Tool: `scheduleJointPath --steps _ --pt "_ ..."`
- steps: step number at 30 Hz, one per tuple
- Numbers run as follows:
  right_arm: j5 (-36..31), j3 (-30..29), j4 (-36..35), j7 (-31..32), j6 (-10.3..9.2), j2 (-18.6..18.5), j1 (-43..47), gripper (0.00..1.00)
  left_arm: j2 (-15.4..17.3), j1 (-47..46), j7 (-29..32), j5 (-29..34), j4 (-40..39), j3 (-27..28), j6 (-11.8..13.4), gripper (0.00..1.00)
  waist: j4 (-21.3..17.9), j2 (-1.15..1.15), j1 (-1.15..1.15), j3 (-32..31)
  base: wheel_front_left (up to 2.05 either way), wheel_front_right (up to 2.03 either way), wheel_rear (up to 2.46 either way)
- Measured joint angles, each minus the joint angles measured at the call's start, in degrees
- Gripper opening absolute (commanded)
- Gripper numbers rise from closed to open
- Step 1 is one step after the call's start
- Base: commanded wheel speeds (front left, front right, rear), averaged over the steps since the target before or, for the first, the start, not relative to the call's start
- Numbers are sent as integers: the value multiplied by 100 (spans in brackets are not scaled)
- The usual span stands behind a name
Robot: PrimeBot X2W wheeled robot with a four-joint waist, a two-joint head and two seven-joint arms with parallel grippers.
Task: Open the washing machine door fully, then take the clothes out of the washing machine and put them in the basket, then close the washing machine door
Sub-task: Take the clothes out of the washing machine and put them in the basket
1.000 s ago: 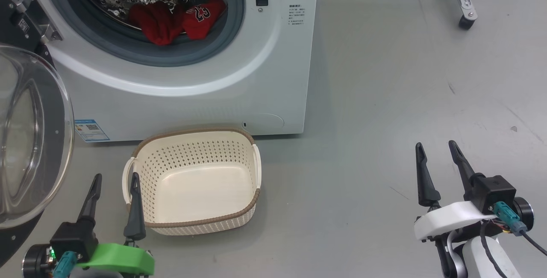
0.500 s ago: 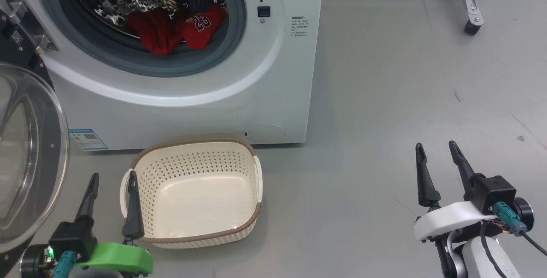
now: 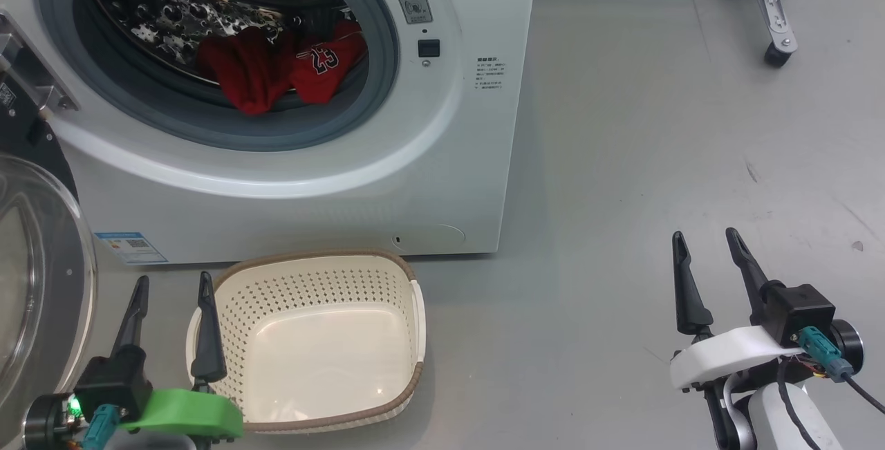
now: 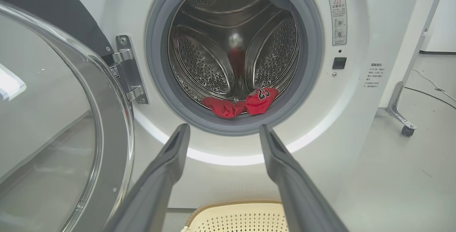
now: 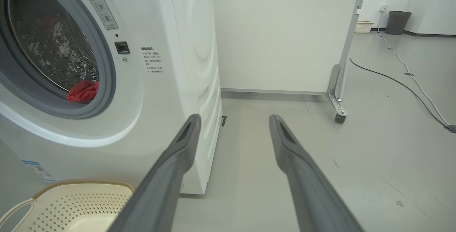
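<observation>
The white washing machine (image 3: 442,180) (image 4: 356,118) (image 5: 185,64) has its porthole uncovered. Its door (image 3: 41,284) (image 4: 64,111), black-rimmed with a clear glass bowl, is swung out to the left. Red clothes (image 3: 276,66) (image 4: 242,103) (image 5: 83,91) lie at the front of the steel drum, one showing the number 23. The cream basket (image 3: 408,312) (image 4: 242,217) (image 5: 71,196) stands empty on the floor before the machine. My left gripper (image 3: 173,287) (image 4: 222,132) is open beside the basket's left rim. Far to the right my right gripper (image 3: 705,242) (image 5: 233,121) is open over bare floor.
A white panel on a metal leg with a caster (image 3: 778,56) (image 5: 340,118) stands right of the machine. Cables (image 5: 409,78) trail across the grey floor beyond it, with a dark bin (image 5: 397,21) at the far wall.
I have driven toward the machine, so machine and basket sit lower in the picture. The left gripper has shifted slightly left in the picture. The right gripper keeps its place in the picture; both stay open.
</observation>
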Motion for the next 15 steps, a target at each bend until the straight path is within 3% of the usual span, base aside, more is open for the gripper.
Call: scheduleJointPath --steps 15 --pt "2 -18 34 0 2 2 -3 100 0 0 0 -89 5 -179 4 100 5 0 0 35 35 -35 0"
